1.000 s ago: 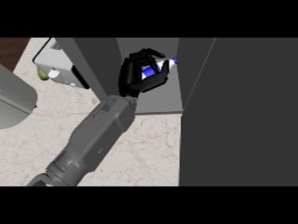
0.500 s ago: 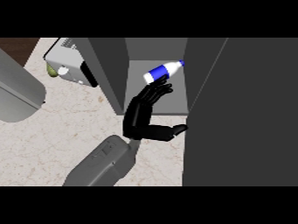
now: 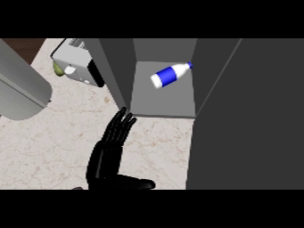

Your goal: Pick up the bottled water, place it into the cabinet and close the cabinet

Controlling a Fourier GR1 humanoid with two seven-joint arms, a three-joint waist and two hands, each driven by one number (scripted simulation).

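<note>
You are looking at a grey appliance (image 3: 78, 67) sitting upper left on the marble counter (image 3: 42, 147), beside the cabinet (image 3: 164, 95). Inside the cabinet's open compartment the bottled water (image 3: 169, 75) is lying tilted, cap pointing upper right. Your left hand (image 3: 111, 147) is resting outside, fingers straight and together, holding nothing.

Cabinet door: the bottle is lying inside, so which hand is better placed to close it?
Left, probably. The left hand, fingers straight, sits just short of the cabinet's left front edge, clear of the bottled water. The right hand is not in view.
</note>
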